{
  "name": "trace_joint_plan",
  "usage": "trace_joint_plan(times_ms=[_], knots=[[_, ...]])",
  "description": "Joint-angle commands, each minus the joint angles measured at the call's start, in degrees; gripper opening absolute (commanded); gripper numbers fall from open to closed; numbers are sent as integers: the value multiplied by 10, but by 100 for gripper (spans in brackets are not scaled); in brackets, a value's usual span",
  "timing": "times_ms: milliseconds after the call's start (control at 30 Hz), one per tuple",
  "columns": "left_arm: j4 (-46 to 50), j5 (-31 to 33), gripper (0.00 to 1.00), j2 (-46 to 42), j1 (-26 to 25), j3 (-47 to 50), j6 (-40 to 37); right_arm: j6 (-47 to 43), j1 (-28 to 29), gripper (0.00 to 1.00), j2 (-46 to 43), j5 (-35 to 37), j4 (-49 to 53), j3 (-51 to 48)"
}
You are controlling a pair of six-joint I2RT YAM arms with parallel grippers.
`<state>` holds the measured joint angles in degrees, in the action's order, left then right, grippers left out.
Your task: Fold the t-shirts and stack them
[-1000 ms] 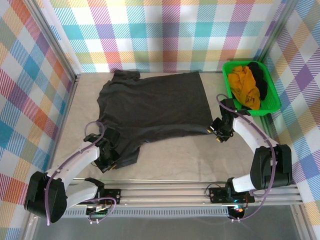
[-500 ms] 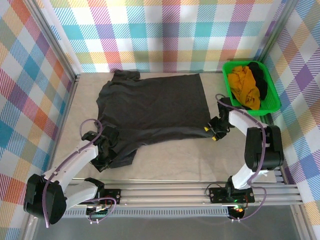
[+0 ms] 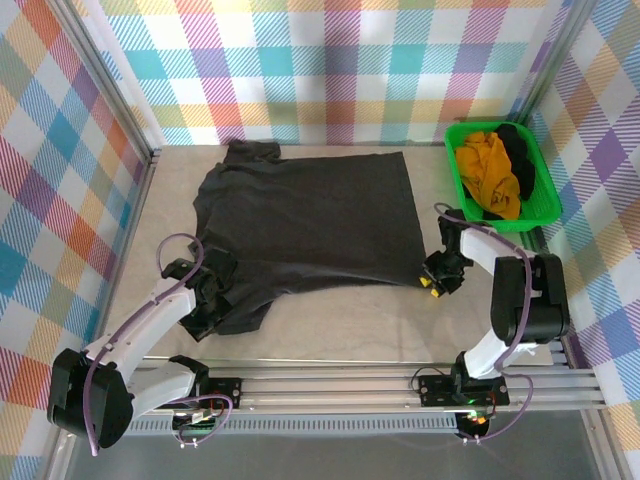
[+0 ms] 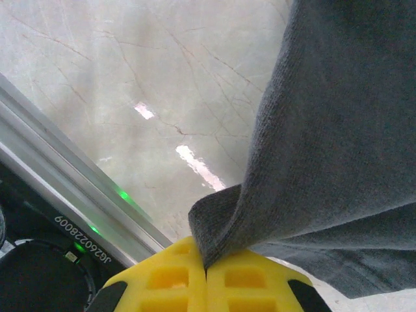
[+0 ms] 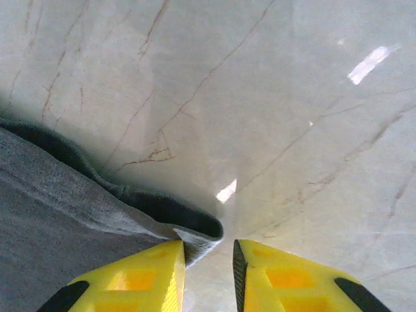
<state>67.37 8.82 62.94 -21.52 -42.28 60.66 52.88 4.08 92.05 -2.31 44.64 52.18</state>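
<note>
A charcoal t-shirt (image 3: 300, 215) lies spread flat on the marble table. My left gripper (image 3: 205, 302) sits at its near left corner, shut on a fold of the fabric; the left wrist view has the yellow left gripper (image 4: 207, 261) pressed together with the charcoal t-shirt (image 4: 338, 130) pinched in the seam. My right gripper (image 3: 433, 280) is at the shirt's near right corner. In the right wrist view the right gripper (image 5: 209, 250) stands open with a narrow gap, and the t-shirt's hem corner (image 5: 195, 233) lies against its left finger. A mustard-yellow t-shirt (image 3: 485, 172) and a black t-shirt (image 3: 520, 160) sit crumpled in the basket.
A bright green plastic basket (image 3: 548, 205) stands at the back right against the checked wall. Bare marble table (image 3: 350, 325) runs between the shirt and the aluminium rail (image 3: 330, 380) at the near edge.
The right gripper slid nearer along the hem corner and its jaws narrowed. The left gripper shifted a little left with its pinch of fabric.
</note>
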Motion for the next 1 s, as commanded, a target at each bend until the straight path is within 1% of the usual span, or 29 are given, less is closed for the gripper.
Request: trace_joint_plan(times_ms=[0, 167, 233, 267, 367, 500, 633, 700, 767, 833, 967], knots=[[33, 21, 0, -6, -2, -16, 7, -19, -3, 24, -27, 29, 26, 6], [32, 22, 0, -5, -2, -17, 7, -28, -3, 14, -29, 26, 21, 25], [32, 22, 0, -6, -2, -17, 7, -30, -3, 13, -24, 24, 19, 27], [32, 22, 0, -6, -2, -16, 6, -31, -4, 15, -22, 25, 17, 27], [32, 22, 0, -8, -2, -16, 7, -39, -5, 26, -24, 21, 2, 24], [31, 21, 0, -6, -2, -15, 7, -72, -6, 35, -6, 17, -12, 29], [30, 22, 0, -4, -1, -17, 6, -116, -18, 39, 9, -1, -43, 27], [31, 23, 0, -4, -1, -18, 4, -131, -21, 39, 18, -30, -65, 23], [30, 22, 0, -2, -1, -18, 3, -136, -22, 37, 31, -46, -73, 23], [30, 22, 0, 0, -1, -18, 2, -136, -22, 29, 38, -42, -79, 21], [34, 24, 0, 1, -1, -20, 0, -136, -24, 19, 52, -21, -82, 32]])
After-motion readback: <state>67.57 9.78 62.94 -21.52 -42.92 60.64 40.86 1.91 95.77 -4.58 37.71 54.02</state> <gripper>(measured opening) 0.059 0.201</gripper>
